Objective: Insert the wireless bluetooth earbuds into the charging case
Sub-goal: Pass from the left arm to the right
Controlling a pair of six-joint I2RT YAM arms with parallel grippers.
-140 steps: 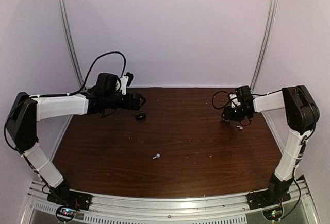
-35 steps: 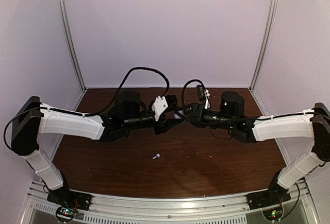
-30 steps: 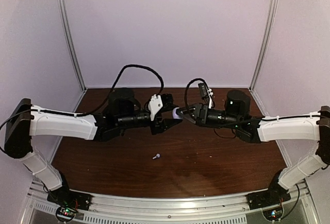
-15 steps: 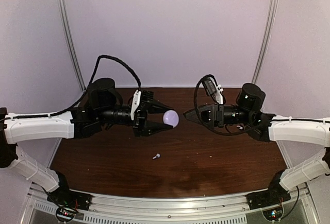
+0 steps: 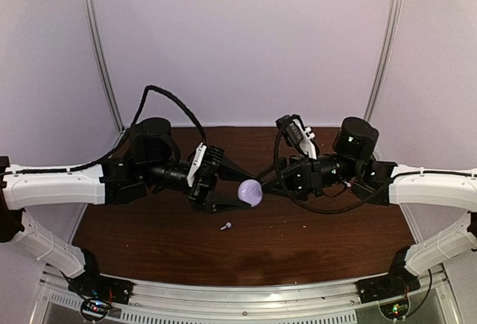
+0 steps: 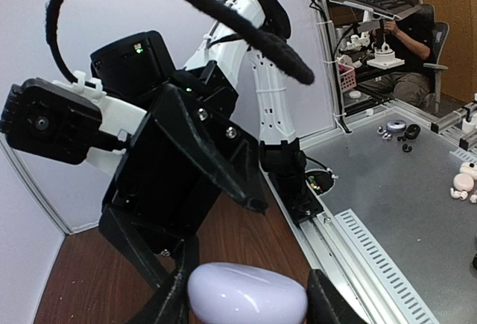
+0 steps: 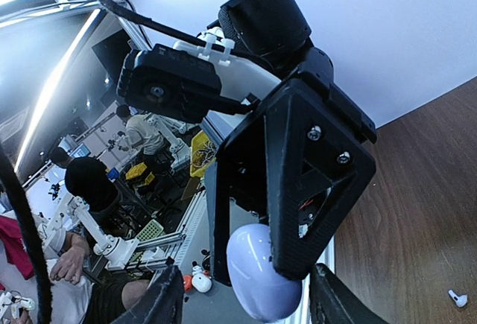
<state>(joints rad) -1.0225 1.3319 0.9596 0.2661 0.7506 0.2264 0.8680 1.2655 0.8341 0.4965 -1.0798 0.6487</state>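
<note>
Pale lilac walls (image 5: 246, 41) close in a dark wooden table (image 5: 149, 249), and above it the two arms meet tip to tip. The left gripper (image 5: 240, 192) is clamped on the charging case (image 5: 250, 192), a pale egg-shaped shell that sticks out past its fingertips. The right gripper (image 5: 267, 182) faces the shell just beyond it, its jaws apart and gripping nothing.

One white earbud (image 5: 226, 226) lies on the table below the left jaws, well apart from both grippers.

The case looks closed, so the step is probably to take its free end. The right jaws should straddle the shell squarely and close gently, since so smooth and rounded a thing may squirt out.

The right wrist view shows the shell lined up ahead between its own fingers (image 7: 170, 303), which the overhead view hides. The overhead view hardly shows how high the jaws hang over the bud.
</note>
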